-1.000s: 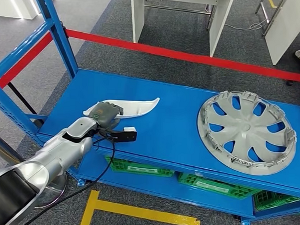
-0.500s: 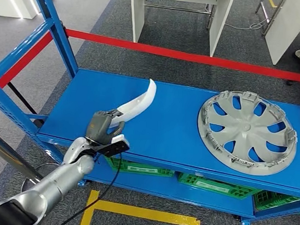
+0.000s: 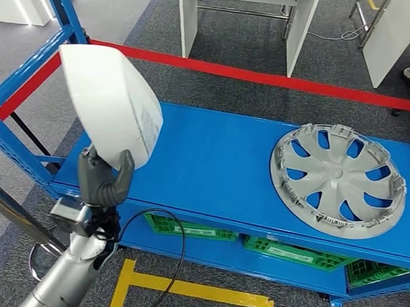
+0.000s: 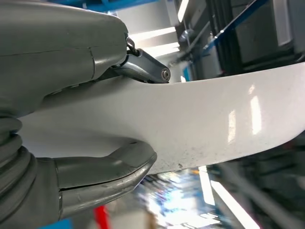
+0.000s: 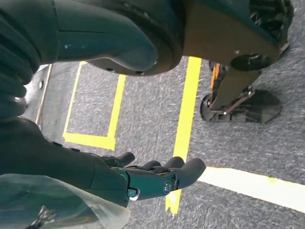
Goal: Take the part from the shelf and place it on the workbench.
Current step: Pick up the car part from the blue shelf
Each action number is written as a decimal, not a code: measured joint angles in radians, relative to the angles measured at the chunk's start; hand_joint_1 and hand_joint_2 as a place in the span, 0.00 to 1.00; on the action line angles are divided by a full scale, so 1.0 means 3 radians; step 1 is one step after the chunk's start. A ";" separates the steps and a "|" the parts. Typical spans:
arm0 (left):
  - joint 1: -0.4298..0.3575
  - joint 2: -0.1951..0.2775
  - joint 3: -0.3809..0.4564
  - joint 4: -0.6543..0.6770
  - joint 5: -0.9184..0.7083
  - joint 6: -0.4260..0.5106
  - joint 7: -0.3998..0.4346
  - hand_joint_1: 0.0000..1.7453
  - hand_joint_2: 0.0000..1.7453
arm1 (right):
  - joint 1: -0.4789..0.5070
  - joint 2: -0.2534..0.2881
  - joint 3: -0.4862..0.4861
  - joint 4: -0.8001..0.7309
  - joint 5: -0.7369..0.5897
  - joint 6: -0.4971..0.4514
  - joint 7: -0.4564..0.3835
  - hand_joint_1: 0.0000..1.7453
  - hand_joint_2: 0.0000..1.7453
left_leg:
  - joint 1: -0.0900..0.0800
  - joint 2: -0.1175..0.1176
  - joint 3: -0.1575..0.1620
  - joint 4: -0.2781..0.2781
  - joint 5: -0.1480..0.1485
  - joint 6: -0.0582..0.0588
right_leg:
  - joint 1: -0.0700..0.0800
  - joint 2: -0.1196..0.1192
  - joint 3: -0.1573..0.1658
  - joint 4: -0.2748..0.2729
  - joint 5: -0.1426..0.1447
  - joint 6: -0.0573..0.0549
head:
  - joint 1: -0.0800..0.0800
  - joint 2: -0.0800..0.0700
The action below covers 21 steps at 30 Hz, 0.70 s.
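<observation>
Fingers (image 3: 121,171) of left hand (image 3: 102,176) wrapped round lower edge of white part (image 3: 109,108), thumb (image 4: 107,174) under, darker fingers over, as seen close up in left wrist view. Part lifted clear of blue shelf (image 3: 218,168), standing nearly upright at about nine o'clock in head view, broad glossy face toward camera, no contact with shelf deck. Further right, at three o'clock, grey wheel cover (image 3: 338,180) lying flat on shelf, well apart from part. Green crates (image 3: 189,229) on tier below.

Right hand (image 5: 151,179) hanging low over grey carpet and yellow floor tape (image 5: 185,119), fingers loosely apart, nothing held.

Step in hand, judged: carrying part away from shelf toward workbench. Worth keeping grip firm on that thin edge, since smooth curved shell likely slippery and top-heavy above hand. Best to tilt slowly, keep clear of blue upright post (image 3: 75,32) at eleven o'clock, and turn without swinging. Workbench not identifiable for certain.
</observation>
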<state>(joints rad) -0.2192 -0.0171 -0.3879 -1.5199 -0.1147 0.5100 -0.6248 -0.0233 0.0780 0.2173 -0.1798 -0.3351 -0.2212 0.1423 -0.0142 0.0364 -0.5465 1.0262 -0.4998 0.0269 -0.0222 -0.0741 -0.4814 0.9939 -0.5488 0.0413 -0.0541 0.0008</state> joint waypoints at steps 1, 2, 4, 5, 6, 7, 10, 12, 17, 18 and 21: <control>0.0093 0.0002 0.0009 -0.0139 0.0115 -0.0109 -0.0045 1.00 1.00 | 0.0007 0.0011 -0.0009 0.0000 -0.0010 -0.0004 -0.0046 0.00 1.00 | -0.0004 0.0000 0.0000 0.0001 -0.0002 0.0003 | -0.0005 0.0000 0.0000 0.0000 0.0001 0.0002 | 0.0000 0.0000; 0.0190 0.0003 0.0017 -0.0271 0.0208 -0.0212 -0.0079 1.00 1.00 | 0.0013 0.0021 -0.0017 0.0000 -0.0016 -0.0011 -0.0091 0.00 1.00 | -0.0009 0.0000 -0.0001 0.0002 -0.0005 0.0008 | -0.0009 -0.0001 -0.0001 -0.0001 0.0001 0.0005 | -0.0001 0.0000; 0.0363 0.0006 0.0027 -0.0491 0.0327 -0.0369 -0.0118 1.00 1.00 | 0.0021 0.0044 -0.0034 0.0000 -0.0021 -0.0036 -0.0166 0.00 1.00 | -0.0021 0.0000 -0.0004 0.0006 -0.0012 0.0020 | -0.0019 -0.0006 -0.0001 -0.0003 0.0003 0.0015 | -0.0001 0.0000; 0.0436 0.0009 0.0030 -0.0581 0.0374 -0.0433 -0.0130 1.00 1.00 | 0.0022 0.0055 -0.0043 0.0000 -0.0021 -0.0053 -0.0194 0.00 1.00 | -0.0026 -0.0002 -0.0007 0.0005 -0.0013 0.0028 | -0.0023 -0.0011 0.0001 -0.0008 0.0006 0.0024 | -0.0002 0.0001; 0.0500 0.0011 0.0031 -0.0659 0.0415 -0.0486 -0.0137 1.00 1.00 | 0.0020 0.0066 -0.0052 0.0000 -0.0021 -0.0068 -0.0216 0.00 1.00 | -0.0023 -0.0006 -0.0002 -0.0012 -0.0006 0.0042 | -0.0024 -0.0016 0.0003 -0.0013 0.0004 0.0035 | -0.0001 0.0001; 0.0556 0.0013 0.0032 -0.0727 0.0444 -0.0527 -0.0143 1.00 1.00 | 0.0019 0.0073 -0.0061 0.0000 -0.0021 -0.0082 -0.0230 0.00 1.00 | -0.0016 -0.0011 0.0008 -0.0037 0.0005 0.0059 | -0.0026 0.0005 -0.0003 -0.0006 -0.0010 0.0044 | 0.0002 0.0001; 0.0650 0.0014 0.0034 -0.0852 0.0482 -0.0581 -0.0151 1.00 1.00 | 0.0026 0.0081 -0.0075 0.0003 -0.0021 -0.0100 -0.0244 0.00 1.00 | 0.0008 -0.0029 0.0036 -0.0093 0.0042 0.0107 | -0.0025 0.0165 -0.0193 0.0359 -0.0217 0.0040 | 0.0020 0.0000; 0.0700 0.0012 0.0036 -0.0887 0.0511 -0.0622 -0.0151 1.00 1.00 | 0.0040 0.0081 -0.0077 0.0009 -0.0017 -0.0118 -0.0251 0.00 1.00 | 0.0006 -0.0050 0.0035 -0.0089 0.0050 0.0114 | -0.0022 0.0225 -0.0430 0.0790 -0.0365 0.0036 | 0.0026 0.0000; 0.0832 0.0014 0.0040 -0.0940 0.0509 -0.0711 -0.0161 1.00 1.00 | 0.0061 0.0085 -0.0076 0.0013 0.0036 -0.0212 -0.0353 0.00 1.00 | 0.0010 -0.0103 0.0029 -0.0039 0.0014 0.0071 | -0.0024 0.0239 -0.0346 0.0386 0.0085 0.0029 | 0.0028 0.0000; 0.0851 0.0015 0.0043 -0.0952 0.0501 -0.0713 -0.0162 1.00 1.00 | 0.0062 0.0087 -0.0076 0.0014 0.0049 -0.0240 -0.0385 0.00 1.00 | 0.0007 -0.0110 0.0018 -0.0018 0.0004 0.0053 | -0.0021 0.0244 -0.0286 0.0256 0.0144 0.0023 | 0.0029 0.0001; 0.0915 0.0020 0.0062 -0.1003 0.0491 -0.0713 -0.0165 1.00 1.00 | 0.0064 0.0098 -0.0076 0.0014 0.0075 -0.0320 -0.0490 0.00 1.00 | 0.0001 -0.0122 -0.0019 0.0027 0.0006 0.0005 | -0.0012 0.0255 -0.0254 0.0166 0.0136 -0.0018 | 0.0025 0.0001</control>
<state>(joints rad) 0.0554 -0.0110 -0.3692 -1.8209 0.0327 0.2962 -0.6744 -0.0041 0.1075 0.1946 -0.1755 -0.3125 -0.3173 -0.0047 -0.0139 -0.0001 -0.5522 1.0342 -0.4980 0.0284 -0.0258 0.0023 -0.5577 1.0436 -0.5079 0.0360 -0.0466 0.0011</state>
